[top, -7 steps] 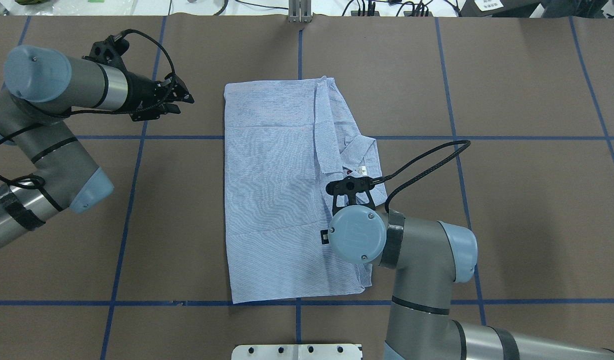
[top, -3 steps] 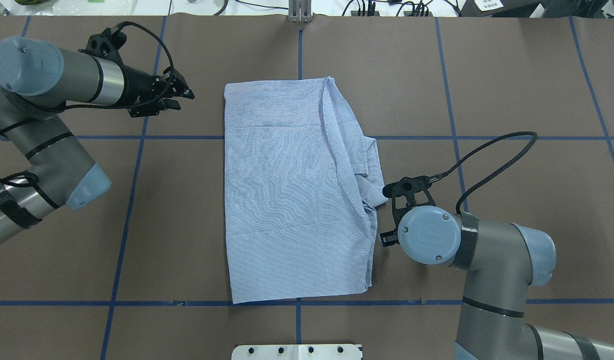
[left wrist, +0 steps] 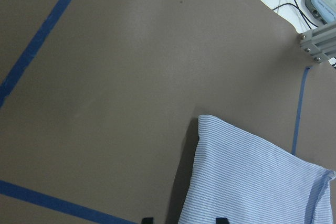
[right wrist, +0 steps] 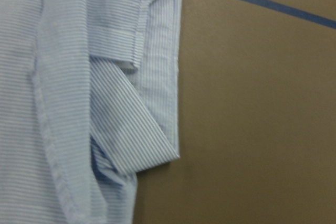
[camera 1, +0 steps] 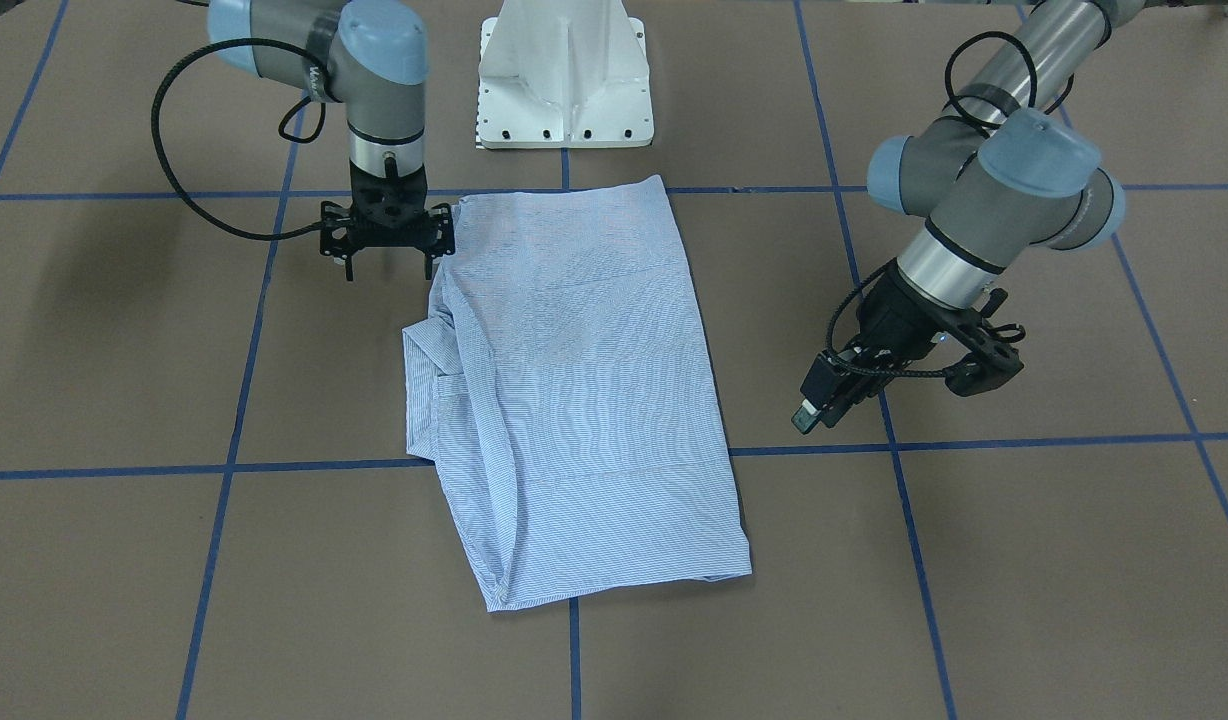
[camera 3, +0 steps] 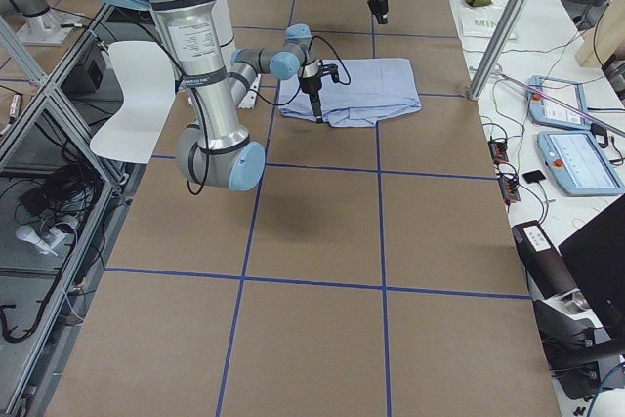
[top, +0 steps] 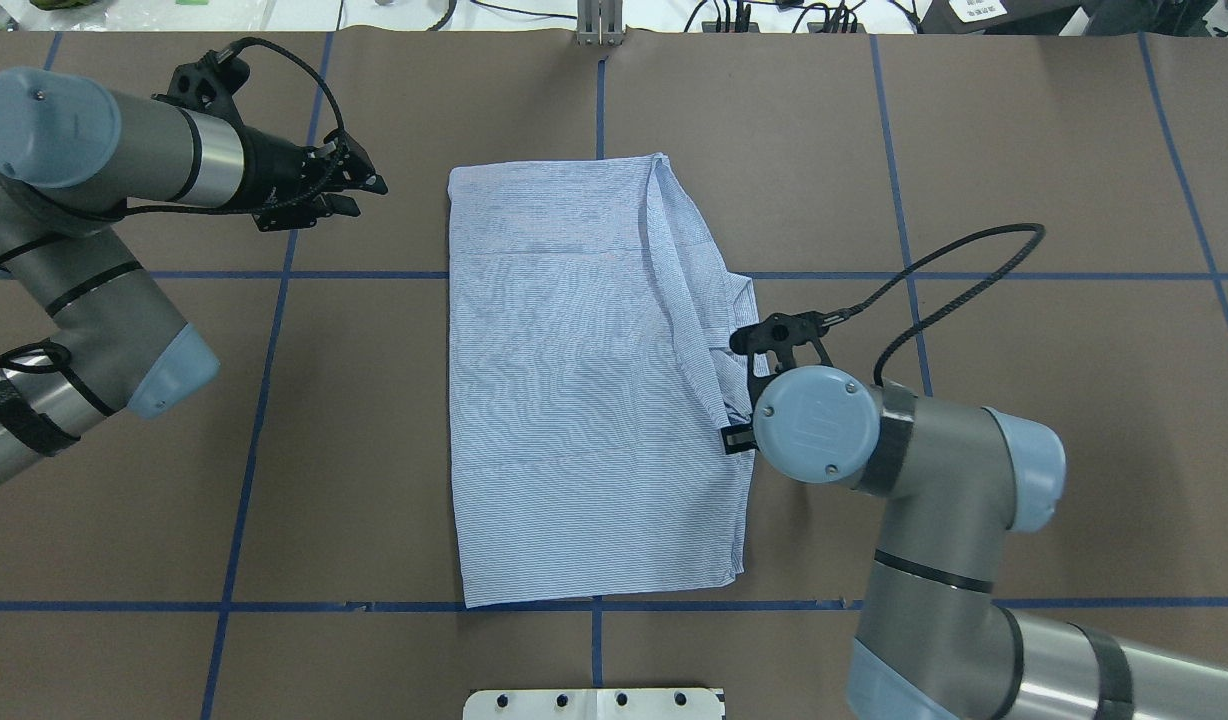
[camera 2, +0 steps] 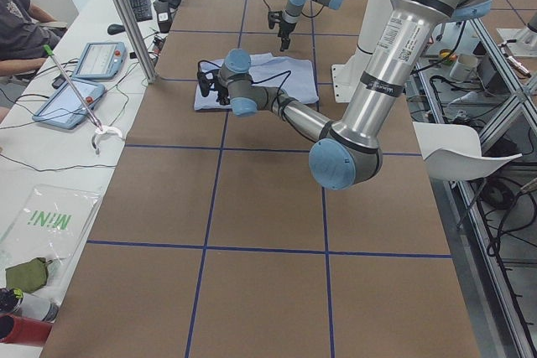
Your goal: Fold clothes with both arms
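Far left: left arm (top: 104, 300), grey metal with pale blue joint caps, reaching in low over the table (top: 1024, 130). Left gripper (top: 366, 196) at its tip, black, fingers spread, nothing between them; hangs above bare brown surface, well apart from the shirt's left edge. In its wrist view, two fingertips apart at the bottom edge, one shirt corner just beyond them.

Centre: shirt (top: 574, 400), light blue with fine white stripes, folded into a tall rectangle, lying flat in the middle of the table across two crossing blue tape lines (top: 1074, 275). Left edge straight and crisp. Right edge rumpled, with a long raised fold and the collar (right wrist: 131, 129) tucked beneath, its point sticking out toward the right.

Right: right arm (top: 934, 470), same build, black cable (top: 954, 260) looping off the wrist. Right gripper (camera 1: 389, 268) pointing straight down just beside the shirt's collar edge, fingers splayed wide, holding nothing.

Surface: matt brown paper covering, gridded with blue tape. White pedestal base (camera 1: 564, 80) at the robot's side of the table.

Room: aluminium post (camera 2: 126, 14) and tablets (camera 2: 99, 58) on a white bench along the far side.
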`<state>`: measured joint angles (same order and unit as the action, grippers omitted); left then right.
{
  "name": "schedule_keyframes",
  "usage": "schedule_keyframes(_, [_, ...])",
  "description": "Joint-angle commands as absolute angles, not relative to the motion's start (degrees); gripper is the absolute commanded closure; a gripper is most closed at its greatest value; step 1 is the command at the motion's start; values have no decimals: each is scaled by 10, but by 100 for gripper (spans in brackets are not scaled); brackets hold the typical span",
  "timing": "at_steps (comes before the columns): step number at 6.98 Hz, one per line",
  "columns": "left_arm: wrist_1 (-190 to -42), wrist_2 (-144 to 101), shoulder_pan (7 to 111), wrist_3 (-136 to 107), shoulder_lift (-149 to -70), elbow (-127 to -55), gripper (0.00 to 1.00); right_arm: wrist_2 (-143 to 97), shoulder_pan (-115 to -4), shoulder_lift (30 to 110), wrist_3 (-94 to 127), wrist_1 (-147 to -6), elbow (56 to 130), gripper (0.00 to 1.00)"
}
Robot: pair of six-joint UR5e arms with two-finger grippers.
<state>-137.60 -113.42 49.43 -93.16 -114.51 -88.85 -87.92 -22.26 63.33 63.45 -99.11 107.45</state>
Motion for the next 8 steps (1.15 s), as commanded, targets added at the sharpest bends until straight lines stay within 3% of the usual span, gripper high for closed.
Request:
schedule_keyframes(1, [-1376, -1144, 497, -932, -1114, -921, 50, -878, -229, 560, 633, -986, 989, 0])
schedule_keyframes(5, [-1364, -1149, 497, -932, -1109, -936, 50, -882, -263, 560, 574, -987, 968, 0])
schedule_keyframes(8, [-1355, -1163, 512, -931, -1110, -936, 51, -893, -308, 627, 542, -986, 996, 0])
